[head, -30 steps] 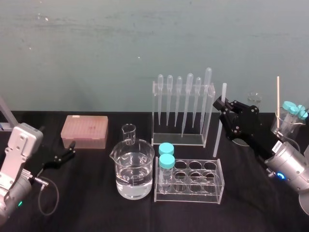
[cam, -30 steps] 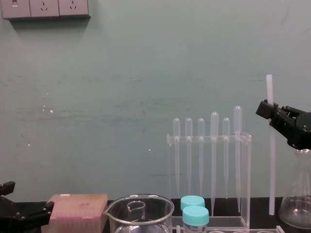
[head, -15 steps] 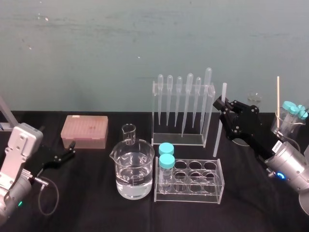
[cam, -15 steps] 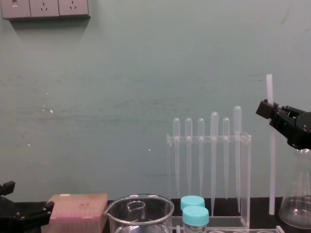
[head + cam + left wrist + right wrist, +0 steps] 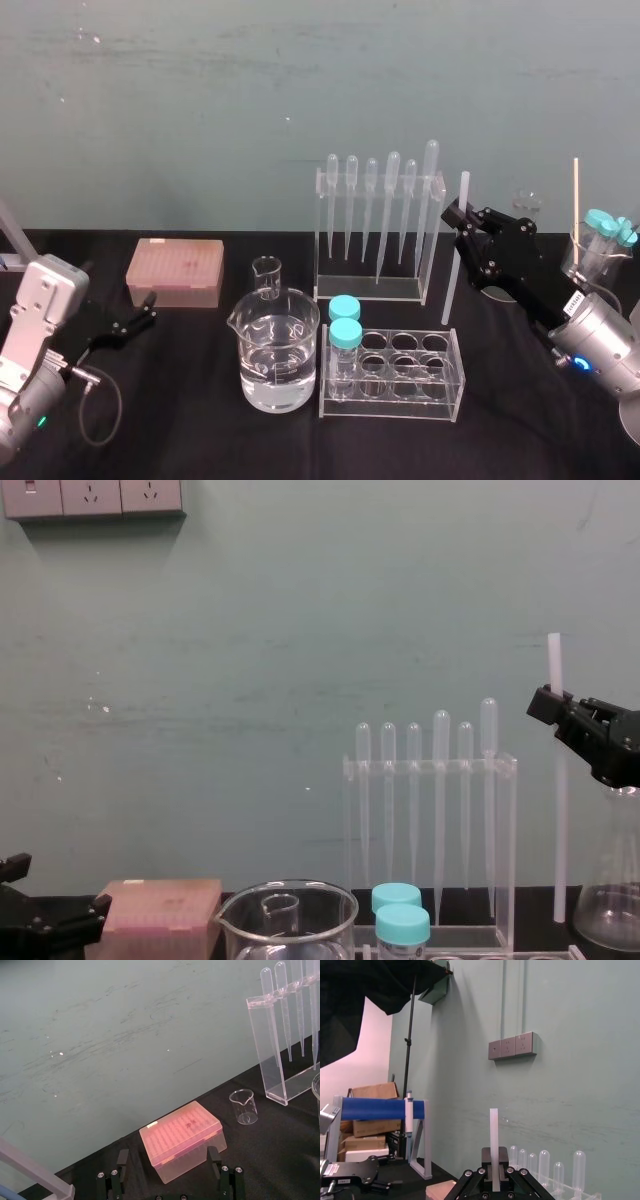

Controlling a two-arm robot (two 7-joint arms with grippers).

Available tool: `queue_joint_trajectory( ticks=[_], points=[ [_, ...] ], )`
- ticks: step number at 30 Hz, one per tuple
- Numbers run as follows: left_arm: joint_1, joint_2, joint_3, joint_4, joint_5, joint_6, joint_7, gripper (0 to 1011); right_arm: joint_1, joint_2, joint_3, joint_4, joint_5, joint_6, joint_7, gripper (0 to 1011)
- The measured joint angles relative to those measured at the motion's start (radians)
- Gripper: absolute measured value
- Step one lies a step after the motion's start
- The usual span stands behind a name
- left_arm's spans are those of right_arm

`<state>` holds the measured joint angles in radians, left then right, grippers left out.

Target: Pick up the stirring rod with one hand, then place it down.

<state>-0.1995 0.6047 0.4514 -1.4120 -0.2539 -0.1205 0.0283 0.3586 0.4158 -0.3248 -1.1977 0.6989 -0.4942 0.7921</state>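
Head view showed my right hand [image 5: 458, 215] reaching in from the right, pinching the stirring rod [image 5: 451, 275] a little below its top end. The rod stood nearly upright, just beside the right end of the pipette rack [image 5: 378, 291] and behind the tube rack [image 5: 401, 386]. Its lower end was down near the black worktop [image 5: 200, 420], and I could not tell whether it touched.

From the chest view, the rod [image 5: 560, 830] rose above the pipette bulbs, with my right hand [image 5: 548, 702] closed on its upper part and a glass flask [image 5: 610, 900] just to the right of it. My right wrist view had the rod [image 5: 494, 1127] standing straight up out of the pressed fingers [image 5: 485, 1156].

My left hand [image 5: 140, 318] lay low at the left of the worktop, fingers [image 5: 122, 1157] spread and holding nothing, near the pink tip box [image 5: 175, 270]. A water-filled beaker [image 5: 280, 350] stood just left of the tube rack.
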Motion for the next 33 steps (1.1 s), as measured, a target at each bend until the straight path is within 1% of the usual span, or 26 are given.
queue_joint_trajectory(
  ticks=[33],
  points=[
    [0.000,0.000,0.000,0.000,0.000,0.000,0.000,1000,0.000,0.000,0.000,0.000,0.000,0.000,0.000,69]
  ],
)
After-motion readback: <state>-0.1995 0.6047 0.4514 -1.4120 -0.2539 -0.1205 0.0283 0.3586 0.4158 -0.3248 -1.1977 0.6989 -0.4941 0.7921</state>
